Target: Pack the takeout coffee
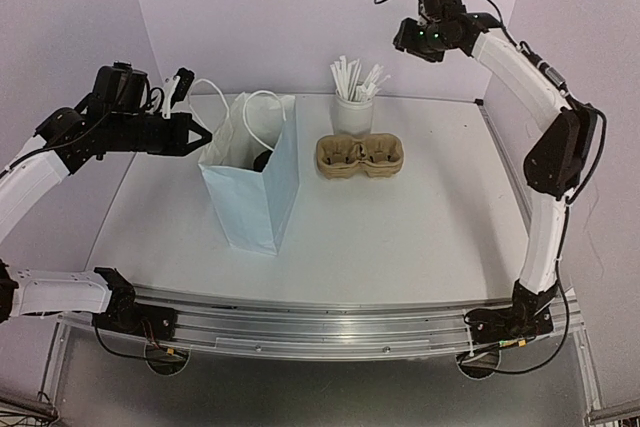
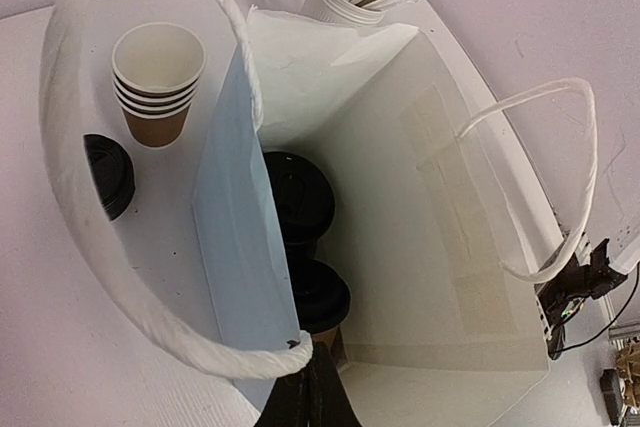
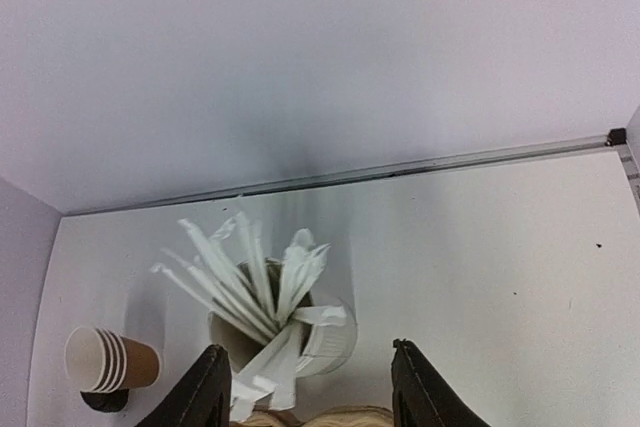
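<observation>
Takeout coffee: two lidded cups (image 2: pixel 297 197) sat inside the paper bag (image 1: pixel 250 197), toward the tabletop's (image 1: pixel 420 227) left edge.
My left end effector (image 1: pixel 203 135) gripped the bag's rim; my right end effector (image 3: pixel 308 352) hung open, empty. Packing looked nearly finished; next probably the straws (image 1: pixel 355 77).

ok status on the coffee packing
left tool shut on bag rim. right tool open, empty, raised. two lidded cups in bag. nothing blocking.
</observation>
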Action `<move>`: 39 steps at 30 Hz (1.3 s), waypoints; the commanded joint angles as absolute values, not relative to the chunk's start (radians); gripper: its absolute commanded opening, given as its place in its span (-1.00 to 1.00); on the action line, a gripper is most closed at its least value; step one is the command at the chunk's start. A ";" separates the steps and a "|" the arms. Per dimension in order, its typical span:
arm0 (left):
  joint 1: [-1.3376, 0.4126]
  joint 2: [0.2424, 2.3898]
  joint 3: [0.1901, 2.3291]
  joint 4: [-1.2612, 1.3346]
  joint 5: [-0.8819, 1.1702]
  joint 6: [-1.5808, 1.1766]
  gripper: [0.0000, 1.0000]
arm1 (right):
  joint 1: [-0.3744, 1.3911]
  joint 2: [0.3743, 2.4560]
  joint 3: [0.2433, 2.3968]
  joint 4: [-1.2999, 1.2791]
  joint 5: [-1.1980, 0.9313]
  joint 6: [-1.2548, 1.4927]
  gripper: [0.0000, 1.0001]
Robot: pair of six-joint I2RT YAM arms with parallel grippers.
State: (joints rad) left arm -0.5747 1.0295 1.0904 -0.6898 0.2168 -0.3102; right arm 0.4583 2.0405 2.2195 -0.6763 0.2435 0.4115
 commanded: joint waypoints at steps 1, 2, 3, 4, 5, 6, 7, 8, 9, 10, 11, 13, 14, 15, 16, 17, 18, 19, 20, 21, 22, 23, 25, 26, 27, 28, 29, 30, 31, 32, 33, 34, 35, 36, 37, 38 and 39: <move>-0.569 1.039 1.094 -0.675 0.216 -0.296 -1.00 | 0.378 2.122 2.233 -0.667 0.142 0.522 0.05; -0.569 1.041 1.095 -0.675 0.215 -0.294 -1.00 | 0.372 2.151 2.254 -0.667 0.105 0.515 0.06; -0.569 1.042 1.095 -0.675 0.214 -0.293 -1.00 | 0.366 2.180 2.274 -0.666 0.064 0.512 0.06; -0.569 1.044 1.096 -0.676 0.212 -0.292 -1.00 | 0.362 2.204 2.290 -0.664 0.026 0.512 0.07; -0.569 1.045 1.096 -0.676 0.210 -0.291 -1.00 | 0.360 2.225 2.303 -0.659 -0.017 0.513 0.07; -0.569 1.045 1.096 -0.677 0.208 -0.290 -1.00 | 0.360 2.242 2.311 -0.652 -0.056 0.515 0.08; -0.568 1.045 1.097 -0.678 0.206 -0.290 -1.00 | 0.360 2.255 2.315 -0.643 -0.089 0.518 0.09; -0.567 1.045 1.098 -0.679 0.206 -0.288 -1.00 | 0.360 2.263 2.310 -0.634 -0.113 0.523 0.08; -0.565 1.045 1.099 -0.678 0.204 -0.288 -1.00 | 0.360 2.266 2.300 -0.623 -0.120 0.529 0.07; -0.562 1.044 1.097 -0.678 0.202 -0.287 -1.00 | 0.359 2.265 2.283 -0.614 -0.117 0.536 0.04; -0.561 1.044 1.097 -0.677 0.202 -0.288 -1.00 | 0.360 2.264 2.271 -0.605 -0.107 0.541 -0.01; -0.558 1.045 1.094 -0.677 0.199 -0.287 -1.00 | 0.360 2.264 2.253 -0.590 -0.096 0.547 -0.14; -0.557 1.046 1.094 -0.676 0.200 -0.287 -1.00 | 0.360 2.266 2.247 -0.586 -0.093 0.548 -0.24; -0.557 1.045 1.094 -0.675 0.200 -0.288 -1.00 | 0.360 2.268 2.245 -0.583 -0.092 0.550 -0.30; -0.556 1.047 1.094 -0.674 0.200 -0.288 -1.00 | 0.360 2.270 2.242 -0.581 -0.089 0.551 -0.35; -0.555 1.047 1.094 -0.675 0.201 -0.288 -1.00 | 0.360 2.271 2.239 -0.580 -0.086 0.550 -0.38; -0.555 1.048 1.094 -0.675 0.201 -0.288 -1.00 | 0.359 2.272 2.236 -0.578 -0.084 0.549 -0.41; -0.555 1.049 1.094 -0.674 0.200 -0.288 -1.00 | 0.360 2.275 2.233 -0.577 -0.080 0.548 -0.45; -0.554 1.050 1.093 -0.674 0.200 -0.288 -1.00 | 0.360 2.278 2.232 -0.577 -0.080 0.548 -0.48; -0.554 1.051 1.093 -0.673 0.199 -0.288 -1.00 | 0.360 2.281 2.233 -0.576 -0.082 0.548 -0.50; -0.554 1.051 1.093 -0.673 0.199 -0.288 -1.00 | 0.360 2.283 2.234 -0.575 -0.084 0.549 -0.52; -0.553 1.053 1.093 -0.674 0.199 -0.288 -1.00 | 0.360 2.287 2.236 -0.575 -0.085 0.550 -0.54; -0.552 1.054 1.094 -0.675 0.198 -0.287 -1.00 | 0.359 2.296 2.245 -0.573 -0.074 0.546 -0.57; -0.552 1.055 1.095 -0.675 0.198 -0.287 -1.00 | 0.359 2.303 2.256 -0.573 -0.068 0.539 -0.57; -0.552 1.055 1.095 -0.675 0.199 -0.287 -1.00 | 0.358 2.314 2.273 -0.572 -0.069 0.534 -0.56; -0.552 1.055 1.096 -0.675 0.199 -0.287 -1.00 | 0.357 2.324 2.288 -0.572 -0.074 0.532 -0.56; -0.552 1.054 1.095 -0.675 0.200 -0.287 -1.00 | 0.355 2.336 2.306 -0.572 -0.086 0.532 -0.57; -0.552 1.054 1.094 -0.674 0.201 -0.287 -1.00 | 0.355 2.348 2.323 -0.572 -0.097 0.533 -0.59; -0.552 1.053 1.094 -0.674 0.201 -0.288 -1.00 | 0.355 2.353 2.331 -0.573 -0.104 0.536 -0.64; -0.552 1.053 1.095 -0.675 0.201 -0.288 -1.00 | 0.354 2.356 2.333 -0.574 -0.108 0.539 -0.71; -0.552 1.051 1.096 -0.675 0.200 -0.288 -1.00 | 0.355 2.353 2.328 -0.574 -0.107 0.542 -0.82; -0.552 1.051 1.097 -0.675 0.199 -0.287 -1.00 | 0.354 2.347 2.320 -0.573 -0.103 0.543 -0.99; -0.552 1.050 1.097 -0.675 0.199 -0.286 -1.00 | 0.355 2.337 2.309 -0.573 -0.100 0.543 -1.00; -0.552 1.049 1.097 -0.675 0.198 -0.285 -1.00 | 0.355 2.326 2.298 -0.574 -0.099 0.542 -1.00; -0.552 1.048 1.096 -0.675 0.198 -0.285 -1.00 | 0.356 2.309 2.282 -0.574 -0.093 0.542 -1.00; -0.552 1.047 1.095 -0.675 0.198 -0.286 -1.00 | 0.356 2.293 2.271 -0.574 -0.088 0.540 -1.00; -0.552 1.045 1.095 -0.675 0.199 -0.286 -1.00 | 0.355 2.271 2.258 -0.574 -0.082 0.537 -1.00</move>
State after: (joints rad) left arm -0.5587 1.0439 1.0904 -0.6791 0.2083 -0.3032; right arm 0.3584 2.3413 2.2882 -0.5843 -0.0900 0.5461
